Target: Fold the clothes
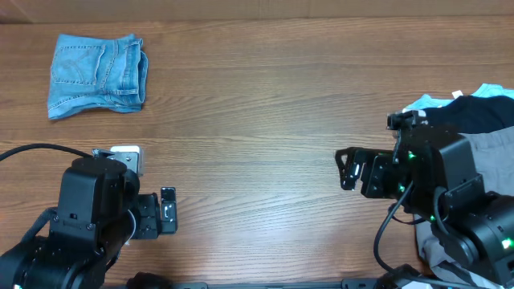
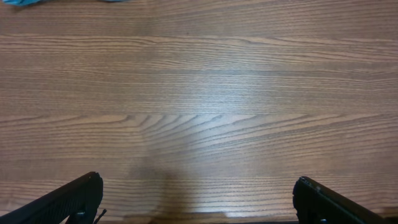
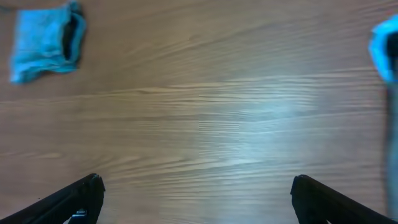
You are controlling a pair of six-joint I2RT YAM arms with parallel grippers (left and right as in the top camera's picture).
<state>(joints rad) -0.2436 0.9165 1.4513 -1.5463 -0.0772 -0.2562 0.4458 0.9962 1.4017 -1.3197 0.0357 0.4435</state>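
The light blue denim jeans (image 1: 97, 75) lie folded into a small bundle at the far left of the wooden table; they also show at the top left of the right wrist view (image 3: 46, 43). My left gripper (image 1: 167, 210) is open and empty near the front left, well apart from the jeans; its spread fingertips (image 2: 198, 193) frame only bare wood. My right gripper (image 1: 347, 169) is open and empty at the right, its fingertips (image 3: 198, 193) also wide apart over bare wood.
A pile of other clothes sits at the right edge: a black garment (image 1: 474, 112) over pale turquoise cloth (image 1: 423, 103), with grey trousers (image 1: 494, 156) beside it. A blurred blue edge of the pile (image 3: 385, 50) shows in the right wrist view.
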